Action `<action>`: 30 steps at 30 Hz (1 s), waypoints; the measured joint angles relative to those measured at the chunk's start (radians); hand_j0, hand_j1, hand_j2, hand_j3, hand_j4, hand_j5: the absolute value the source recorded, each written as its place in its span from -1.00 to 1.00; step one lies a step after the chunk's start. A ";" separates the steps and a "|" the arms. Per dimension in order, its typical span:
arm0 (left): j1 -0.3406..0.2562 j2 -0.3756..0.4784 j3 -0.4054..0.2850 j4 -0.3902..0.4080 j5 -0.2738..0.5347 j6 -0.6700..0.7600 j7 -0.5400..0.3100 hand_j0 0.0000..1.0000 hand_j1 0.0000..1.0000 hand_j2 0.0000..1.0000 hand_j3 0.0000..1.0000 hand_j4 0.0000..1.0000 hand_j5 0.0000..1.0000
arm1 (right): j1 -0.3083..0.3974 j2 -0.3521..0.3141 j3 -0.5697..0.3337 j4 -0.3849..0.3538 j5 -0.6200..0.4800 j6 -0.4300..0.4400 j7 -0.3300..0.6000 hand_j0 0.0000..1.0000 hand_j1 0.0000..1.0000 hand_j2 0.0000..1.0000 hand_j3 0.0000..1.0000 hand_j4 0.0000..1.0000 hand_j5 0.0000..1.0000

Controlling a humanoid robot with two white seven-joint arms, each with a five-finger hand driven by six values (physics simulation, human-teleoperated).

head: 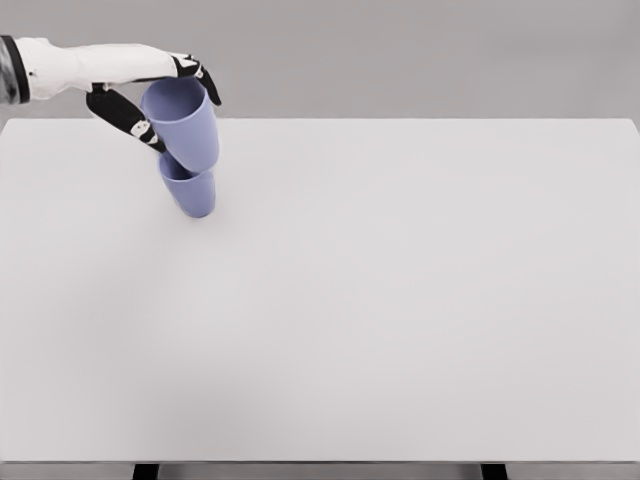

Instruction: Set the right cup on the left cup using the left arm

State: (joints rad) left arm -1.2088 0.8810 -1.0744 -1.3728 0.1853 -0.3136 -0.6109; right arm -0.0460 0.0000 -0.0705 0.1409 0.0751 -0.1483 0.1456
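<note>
Two lavender-blue cups show at the upper left of the head view. The upper cup [185, 124] is tilted, its bottom held above the lower cup [190, 190], which stands on the white table [400, 300]. My left hand [165, 100] comes in from the left edge, and its fingers [205, 80] wrap the upper cup's rim and side, with the thumb below. No right arm shows.
The white table fills most of the view, its far edge at the top and its near edge at the bottom. A grey wall lies behind. Dark table legs [146, 471] show under the near edge.
</note>
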 measured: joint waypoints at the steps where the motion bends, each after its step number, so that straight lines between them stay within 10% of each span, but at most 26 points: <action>1: -0.002 -0.002 0.000 0.017 -0.001 0.000 0.000 0.03 0.03 0.03 0.03 0.03 0.03 | 0.000 0.000 0.000 0.000 0.000 0.000 0.000 1.00 1.00 1.00 1.00 1.00 1.00; 12: 0.003 -0.057 -0.003 0.200 -0.038 -0.001 -0.001 0.04 0.04 0.04 0.04 0.04 0.04 | 0.000 0.000 0.000 0.000 0.000 0.000 0.000 1.00 1.00 1.00 1.00 1.00 1.00; 30: 0.012 -0.101 -0.003 0.266 -0.048 -0.002 -0.001 0.04 0.04 0.04 0.04 0.04 0.04 | 0.000 0.000 0.000 0.000 0.000 0.000 0.000 1.00 1.00 1.00 1.00 1.00 1.00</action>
State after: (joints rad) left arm -1.1965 0.7799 -1.0770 -1.1065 0.1378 -0.3152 -0.6115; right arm -0.0460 0.0000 -0.0705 0.1407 0.0751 -0.1481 0.1456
